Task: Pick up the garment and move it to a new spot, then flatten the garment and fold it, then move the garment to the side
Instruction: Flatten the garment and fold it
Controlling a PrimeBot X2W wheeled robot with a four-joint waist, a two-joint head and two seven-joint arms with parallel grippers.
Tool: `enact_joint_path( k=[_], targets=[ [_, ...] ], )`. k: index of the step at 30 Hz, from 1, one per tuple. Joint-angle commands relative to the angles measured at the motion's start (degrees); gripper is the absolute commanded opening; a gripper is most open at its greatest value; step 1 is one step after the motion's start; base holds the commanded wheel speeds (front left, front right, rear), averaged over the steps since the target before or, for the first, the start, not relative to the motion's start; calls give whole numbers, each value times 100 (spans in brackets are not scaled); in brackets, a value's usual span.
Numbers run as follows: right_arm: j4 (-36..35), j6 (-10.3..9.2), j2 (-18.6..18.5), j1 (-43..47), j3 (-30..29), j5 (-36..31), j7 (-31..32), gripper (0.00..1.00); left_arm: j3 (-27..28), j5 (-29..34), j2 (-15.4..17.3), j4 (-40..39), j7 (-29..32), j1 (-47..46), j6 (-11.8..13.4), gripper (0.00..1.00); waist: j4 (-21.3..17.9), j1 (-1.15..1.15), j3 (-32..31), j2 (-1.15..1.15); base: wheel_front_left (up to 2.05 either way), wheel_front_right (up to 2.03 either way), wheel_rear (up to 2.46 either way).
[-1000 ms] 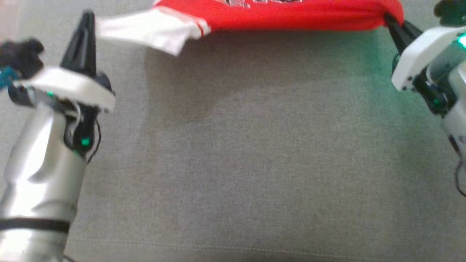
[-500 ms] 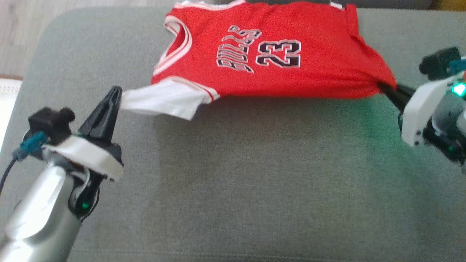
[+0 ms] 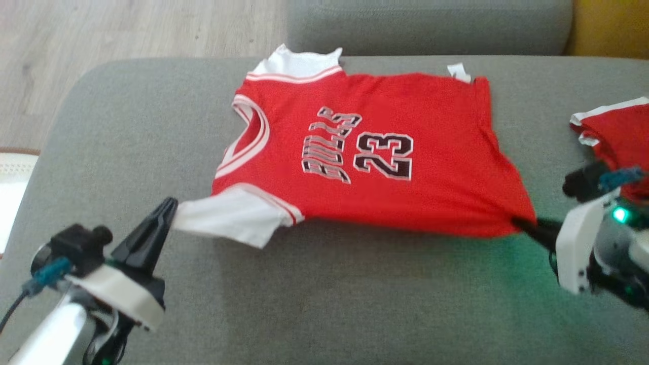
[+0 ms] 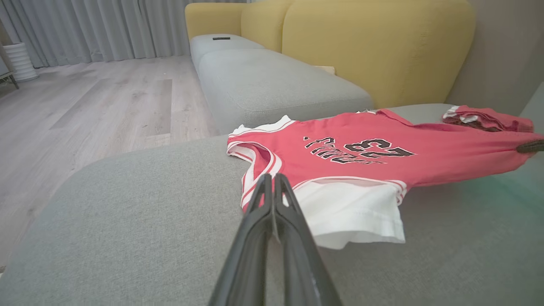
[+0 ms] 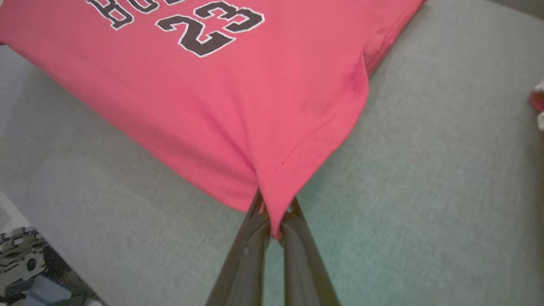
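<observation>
The garment (image 3: 365, 152) is a red jersey with white sleeves, black lettering and the number 23, spread across a grey sofa seat (image 3: 324, 294). Its far half rests on the cushion; the near edge is lifted and stretched between my two grippers. My left gripper (image 3: 170, 208) is shut on the white sleeve (image 3: 228, 220), seen too as the left gripper (image 4: 272, 180) pinching the sleeve edge (image 4: 352, 212). At the right, my right gripper (image 3: 519, 223) is shut on the red hem corner; the right gripper (image 5: 272, 221) clamps a fold of the garment (image 5: 238, 93).
A second red garment (image 3: 616, 137) lies bunched at the seat's right side. Behind the seat is another grey cushion (image 3: 431, 25) and a yellow sofa back (image 4: 374, 42). Wooden floor (image 3: 127, 30) lies beyond the seat's left edge.
The head camera has tilted up, so the whole jersey has come into view. Both grippers keep their hold on the sleeve and the hem corner.
</observation>
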Motion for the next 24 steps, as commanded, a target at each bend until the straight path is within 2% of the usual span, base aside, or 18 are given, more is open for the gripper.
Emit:
enact_joint_path(
  k=[1, 9, 16, 24],
  targets=[
    [-234, -5, -363, 209, -18, 139, 73, 0, 293, 2, 344, -289, -31, -107, 12, 0, -27, 1, -61, 0, 0, 0, 0],
    [-469, -5, -509, 130, -147, 143, 249, 0, 232, 89, 482, -567, 87, -151, 26, 0, -73, 1, 105, 0, 0, 0, 0],
    [-310, -5, -273, -184, -392, 160, 630, 0, 163, 197, 517, -352, 340, -787, 26, 0, -108, 1, 432, 0, 0, 0, 0],
    [33, -5, 40, -554, -572, 174, 1221, 0, -239, 266, 398, 302, 550, -1792, 13, 0, -180, 1, 800, 0, 0, 0, 0]
  ],
)
